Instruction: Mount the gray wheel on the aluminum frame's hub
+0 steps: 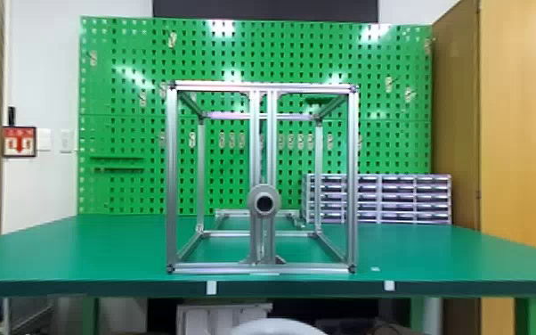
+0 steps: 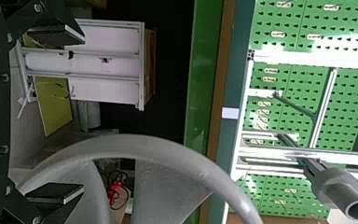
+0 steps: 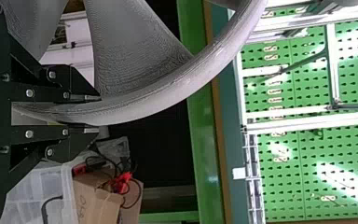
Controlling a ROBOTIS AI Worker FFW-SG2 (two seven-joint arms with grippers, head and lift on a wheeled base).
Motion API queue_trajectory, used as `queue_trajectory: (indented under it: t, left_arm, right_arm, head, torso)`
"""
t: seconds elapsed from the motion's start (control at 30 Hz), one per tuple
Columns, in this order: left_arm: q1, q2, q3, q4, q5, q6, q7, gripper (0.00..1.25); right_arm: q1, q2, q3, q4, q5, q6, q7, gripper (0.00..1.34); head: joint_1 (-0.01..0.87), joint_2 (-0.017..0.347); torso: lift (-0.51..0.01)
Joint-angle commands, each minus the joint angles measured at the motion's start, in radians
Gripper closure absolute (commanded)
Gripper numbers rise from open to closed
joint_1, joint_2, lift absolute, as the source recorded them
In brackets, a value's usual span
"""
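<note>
Evidently, the gray wheel [image 1: 280,327] is being held out in front of the table [image 1: 102,249], low, with its top just showing at the bottom edge of the head view. It is gripped at the rim by the right gripper [image 3: 99,113], whose two fingers are closed on it from either side; presumably the rim was chosen so that the wheel's middle is left free for the hub [image 1: 264,203]. The left gripper [image 2: 84,114] is set by the wheel's other side with its fingers spread wide and nothing clamped between them, probably so that the rim can be taken there too and the weight shared.

The hub, with its round end turned toward the robot, is carried on the middle posts [image 1: 255,156] of the aluminum frame [image 1: 172,178]. The frame is stood at the table's front edge, which seems to let the wheel be brought straight on. A lift to hub height and careful centering are called for; if only one side is gripped, the wheel could tilt. Behind the frame are the small drawers [image 1: 398,200] and the pegboard [image 1: 120,98].
</note>
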Motion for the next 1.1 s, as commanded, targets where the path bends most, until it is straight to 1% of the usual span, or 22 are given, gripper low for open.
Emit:
queue_trajectory:
  t: [0.0,0.27,0.7,0.83,0.93,1.07]
  left_arm:
    - [0.015,0.0,0.011,-0.006,-0.001,0.0,0.0,0.16]
    - [0.027,0.002,0.022,-0.015,-0.007,0.0,-0.008,0.16]
    - [0.021,0.0,0.028,-0.032,-0.015,0.025,-0.009,0.16]
    - [0.02,0.0,0.029,-0.041,-0.026,0.028,-0.009,0.16]
    - [0.017,-0.001,0.034,-0.052,-0.032,0.037,-0.009,0.16]
    - [0.007,-0.001,0.04,-0.09,-0.035,0.072,-0.008,0.17]
  right_arm:
    - [0.018,-0.004,-0.009,0.002,0.003,0.0,0.0,1.1]
    - [0.028,-0.007,-0.018,0.002,0.005,0.0,0.0,1.1]
    - [0.023,-0.005,-0.016,0.0,0.006,0.006,0.0,1.1]
    - [0.017,-0.004,-0.021,-0.014,-0.001,0.034,0.0,1.1]
    - [0.011,-0.004,-0.021,-0.044,-0.003,0.071,0.0,1.1]
    - [-0.011,0.004,-0.029,-0.098,-0.02,0.152,-0.002,1.1]
  head:
    - [-0.005,0.006]
    - [-0.005,0.006]
    - [-0.005,0.006]
    - [-0.005,0.006]
    - [-0.005,0.006]
    - [-0.005,0.006]
  torso:
    - [-0.499]
    - [-0.499]
    - [-0.499]
    - [-0.499]
    - [-0.499]
    - [-0.499]
